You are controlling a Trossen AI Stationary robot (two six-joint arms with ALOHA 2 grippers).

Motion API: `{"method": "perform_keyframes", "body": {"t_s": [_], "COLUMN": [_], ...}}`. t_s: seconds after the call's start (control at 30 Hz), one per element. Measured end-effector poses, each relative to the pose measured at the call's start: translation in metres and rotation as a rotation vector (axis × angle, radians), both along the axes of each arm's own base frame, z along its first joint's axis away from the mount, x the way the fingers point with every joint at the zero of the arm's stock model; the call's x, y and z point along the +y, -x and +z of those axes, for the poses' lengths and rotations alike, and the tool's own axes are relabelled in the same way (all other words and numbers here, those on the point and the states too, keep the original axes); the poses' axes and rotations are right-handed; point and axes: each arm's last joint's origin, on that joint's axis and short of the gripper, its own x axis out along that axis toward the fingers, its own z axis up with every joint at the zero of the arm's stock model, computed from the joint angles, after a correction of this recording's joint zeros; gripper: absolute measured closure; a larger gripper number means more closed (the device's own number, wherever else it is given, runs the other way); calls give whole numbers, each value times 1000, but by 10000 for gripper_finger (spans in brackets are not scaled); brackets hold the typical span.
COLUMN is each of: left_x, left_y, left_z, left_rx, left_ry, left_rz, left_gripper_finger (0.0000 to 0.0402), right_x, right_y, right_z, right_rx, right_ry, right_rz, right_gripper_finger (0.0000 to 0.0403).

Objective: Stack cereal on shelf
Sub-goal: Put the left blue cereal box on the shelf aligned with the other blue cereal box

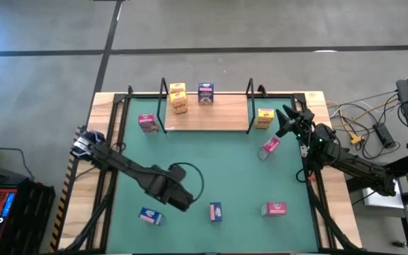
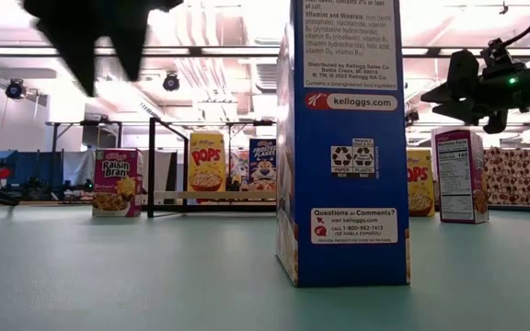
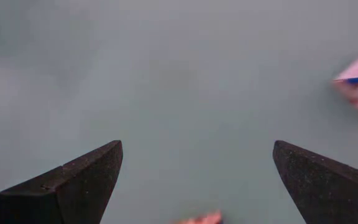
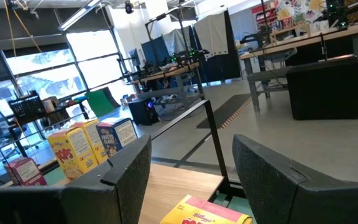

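The left gripper (image 1: 179,198) hangs spread wide over the mat (image 1: 218,170), between a blue box (image 1: 150,216) and another blue box (image 1: 215,211). Three boxes stand on the shelf (image 1: 207,117). The right gripper (image 1: 283,120) hovers empty, fingers partly apart, just beside a yellow box (image 1: 264,117) off the shelf's right end.
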Motion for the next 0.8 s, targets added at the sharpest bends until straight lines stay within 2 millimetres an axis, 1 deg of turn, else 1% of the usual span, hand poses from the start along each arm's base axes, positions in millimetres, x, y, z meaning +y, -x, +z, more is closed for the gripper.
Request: {"method": "perform_keyframes", "body": {"t_s": [0.17,0.33,0.5,0.67,0.8], "left_x": [-5,-14,-32,-50,-61], "left_y": [11,23,34,48,53], "left_z": [0,0,0,0,-2], "left_rx": [100,155,150,132,108], "left_ry": [68,76,81,78,77], "left_rz": [111,192,192,240,213], "left_gripper_finger": [3,3,3,3,3], "right_x": [0,0,0,0,0], "right_y": [0,0,0,0,0], "right_z": [0,0,0,0,0], "right_rx": [0,0,0,1,0], "right_ry": [0,0,0,0,0], "right_rz": [0,0,0,0,0], "right_gripper_finger": [188,188,188,188,188]}}
